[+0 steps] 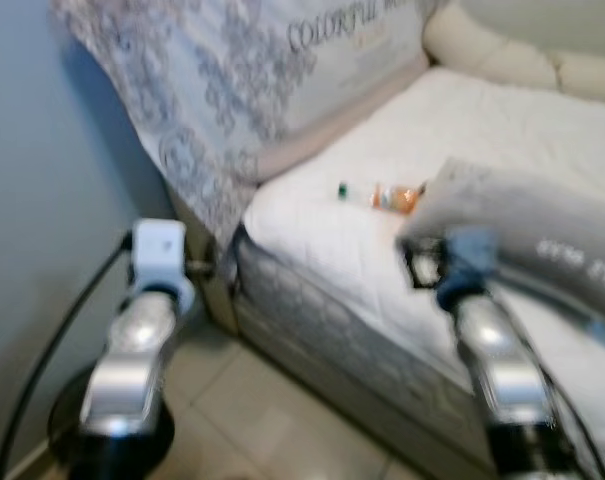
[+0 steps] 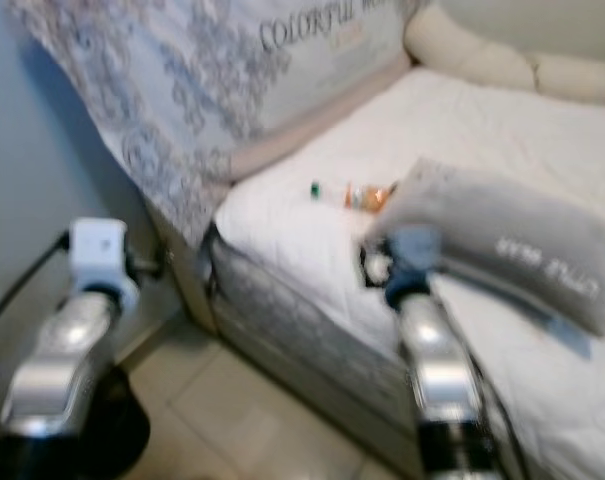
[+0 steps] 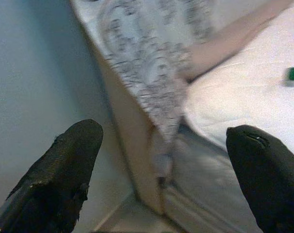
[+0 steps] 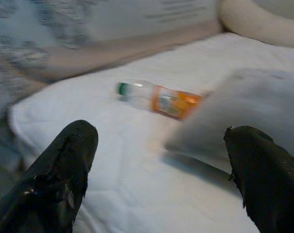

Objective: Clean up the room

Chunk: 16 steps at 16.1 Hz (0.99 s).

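Bed [image 1: 362, 250]: my landmark, a white quilted mattress right in front of me, its near corner pointing between my two arms.
Bottle [image 4: 159, 99]: lying on its side on the bed, green cap, orange label, clear body; it sits a little in from the bed's near corner, and its label end is just beside the pillow's corner, whether touching I cannot tell.
Pillow [image 2: 502, 240]: grey, with pale lettering I cannot read through the blur, lying flat on the bed on the far side of the bottle from the bed's near corner.
Patterned cover [image 1: 212, 90]: grey-and-white floral cloth with printed lettering, draped over the raised end of the bed and hanging down past the mattress corner.
Cushioned edge [image 1: 522, 55]: cream padded roll along the far side of the bed, well apart from the bottle.
Left tool [image 3: 161, 170]: fingers spread wide with nothing between them; it is off the bed, beside the draped end, looking at the wall and the bed's side panel.
Right tool [image 4: 159, 170]: fingers spread wide too, holding nothing; it hangs over the bed's near edge, facing the bottle and the pillow, near the bottle but apart from it.
Wall [image 1: 42, 200]: plain blue-grey, close beside the bed's draped end.
Floor [image 1: 272, 420]: pale tiles below the bed's near corner.
Round black base [image 1: 112, 435]: on the floor by the wall, under my left arm, with a black cable [image 1: 52, 340] running up beside it.
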### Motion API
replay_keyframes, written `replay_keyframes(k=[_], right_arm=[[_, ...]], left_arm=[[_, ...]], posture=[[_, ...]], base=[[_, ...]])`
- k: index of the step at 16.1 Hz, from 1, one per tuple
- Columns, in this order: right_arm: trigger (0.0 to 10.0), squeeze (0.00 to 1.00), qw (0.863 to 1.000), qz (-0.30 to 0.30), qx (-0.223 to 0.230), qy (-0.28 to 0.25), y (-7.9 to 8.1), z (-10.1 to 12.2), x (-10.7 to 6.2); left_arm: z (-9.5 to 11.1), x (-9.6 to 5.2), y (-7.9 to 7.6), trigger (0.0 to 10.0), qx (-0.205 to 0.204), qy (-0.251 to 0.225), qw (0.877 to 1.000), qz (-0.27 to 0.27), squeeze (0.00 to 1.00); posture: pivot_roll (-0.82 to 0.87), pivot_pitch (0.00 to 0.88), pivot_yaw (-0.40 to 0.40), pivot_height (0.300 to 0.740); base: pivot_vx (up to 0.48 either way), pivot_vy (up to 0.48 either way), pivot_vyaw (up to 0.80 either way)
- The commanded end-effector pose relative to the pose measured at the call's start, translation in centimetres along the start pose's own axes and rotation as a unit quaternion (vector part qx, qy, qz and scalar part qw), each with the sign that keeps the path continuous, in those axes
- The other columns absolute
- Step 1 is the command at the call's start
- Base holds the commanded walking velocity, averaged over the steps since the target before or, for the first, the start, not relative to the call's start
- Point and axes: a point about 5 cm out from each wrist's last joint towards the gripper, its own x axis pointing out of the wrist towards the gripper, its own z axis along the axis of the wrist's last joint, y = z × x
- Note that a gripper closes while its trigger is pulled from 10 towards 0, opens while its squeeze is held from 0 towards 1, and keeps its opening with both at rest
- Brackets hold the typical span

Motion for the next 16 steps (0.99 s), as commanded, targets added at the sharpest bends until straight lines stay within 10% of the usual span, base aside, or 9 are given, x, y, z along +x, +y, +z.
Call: replay_keyframes(k=[1,6,16], right_arm=[[10.0,0.0,1.0,-0.012,-0.011,-0.011,-1.05,0.4,-0.08],[10.0,0.0,0.994,-0.022,0.108,-0.021,-1.26,1.01,0.03],[10.0,0.0,0.999,-0.032,0.014,-0.004,-1.26,0.56,0.31]], left_arm=[[0.5,0.07,-0.54,10.0,0.002,-0.01,1.0,-0.007,0.0],[0.56,0.13,-0.44,10.0,0.003,-0.013,1.0,-0.006,0.0],[0.66,0.24,-0.34,10.0,0.004,-0.013,1.0,-0.007,0.0]], posture=[[-0.08,0.0,0.033,0.74],[-0.07,0.0,0.034,0.74],[-0.07,0.0,0.037,0.74]], base=[[0.326,0.0,0.0],[0.325,0.0,0.0],[0.326,0.0,0.0]])
